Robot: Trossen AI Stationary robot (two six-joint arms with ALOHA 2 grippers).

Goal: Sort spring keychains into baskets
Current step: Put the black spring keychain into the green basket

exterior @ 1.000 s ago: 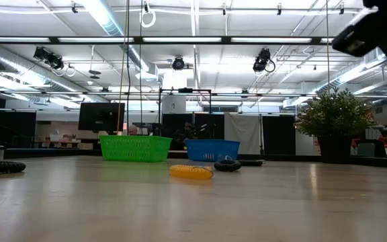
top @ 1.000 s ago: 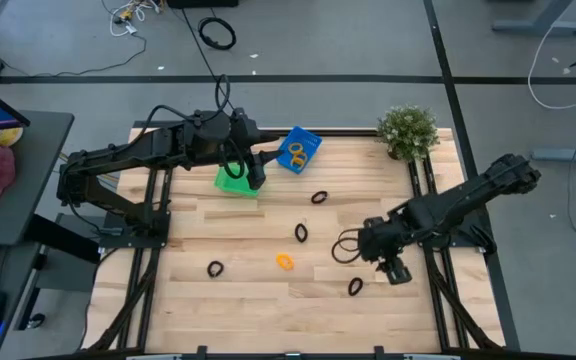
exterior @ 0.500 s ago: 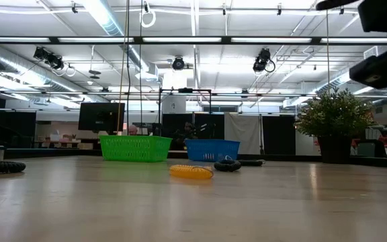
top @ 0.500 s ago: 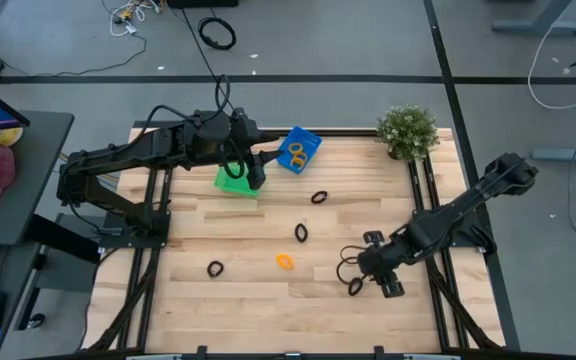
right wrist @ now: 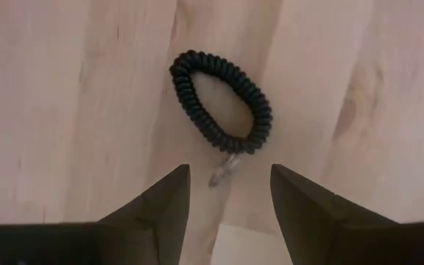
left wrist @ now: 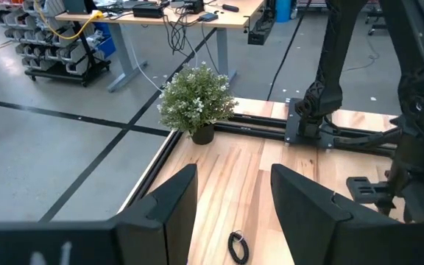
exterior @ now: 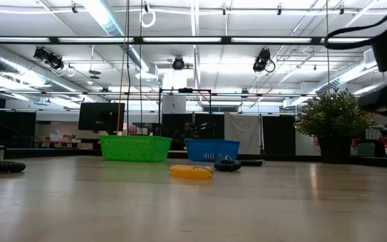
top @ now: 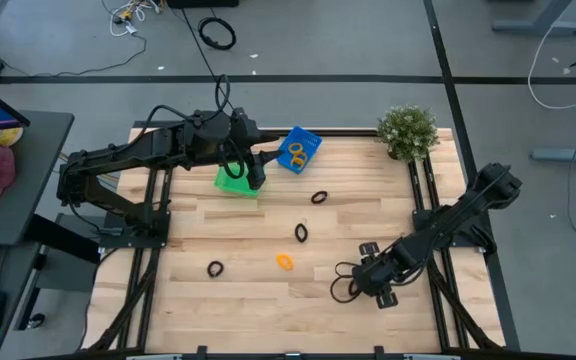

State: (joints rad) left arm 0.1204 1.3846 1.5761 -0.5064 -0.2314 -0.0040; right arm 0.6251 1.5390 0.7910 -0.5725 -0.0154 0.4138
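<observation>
We find the right tool (right wrist: 223,193) wide, gripping nothing — poised directly over a black keychain (right wrist: 221,102) on the worktop (right wrist: 65,96), lower right in the high view.

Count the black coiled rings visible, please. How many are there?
4. Two black rings lie near the table's middle, one on the left arm's side, and one right under the open right tool. Another may be hidden in the partly covered green basket.
</observation>
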